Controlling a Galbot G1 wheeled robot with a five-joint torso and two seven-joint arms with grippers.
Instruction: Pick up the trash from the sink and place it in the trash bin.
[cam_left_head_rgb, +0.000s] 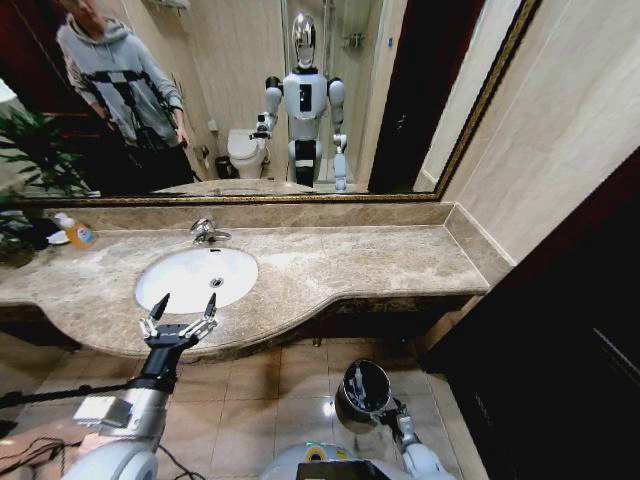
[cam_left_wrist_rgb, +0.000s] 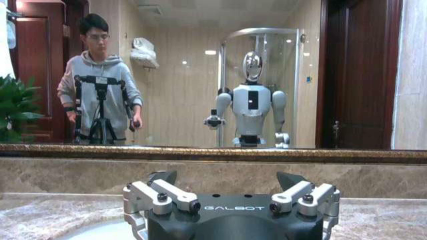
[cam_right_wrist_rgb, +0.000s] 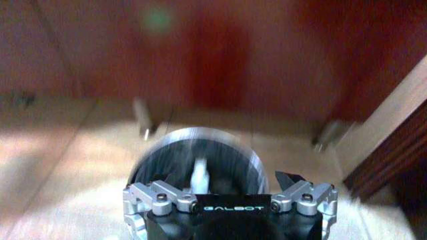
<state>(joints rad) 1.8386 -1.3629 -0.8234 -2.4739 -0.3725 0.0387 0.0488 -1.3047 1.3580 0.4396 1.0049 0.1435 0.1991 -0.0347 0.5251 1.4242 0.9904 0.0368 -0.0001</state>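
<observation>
Marble counter is spanning the bathroom. Left gripper (cam_left_head_rgb: 178, 315) is hovering wide open by the sink (cam_left_head_rgb: 170, 285); trash unseen, probably light and slippery. Right gripper (cam_left_head_rgb: 385, 405) is wide open by the trash bin (cam_left_head_rgb: 362, 388) rim.

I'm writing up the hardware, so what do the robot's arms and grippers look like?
Left gripper: black body, silver metal linkages, dark pointed fingers, white GALBOT lettering. Its arm is black near the wrist, then grey-white, with a black cable. Right gripper looks the same.
</observation>
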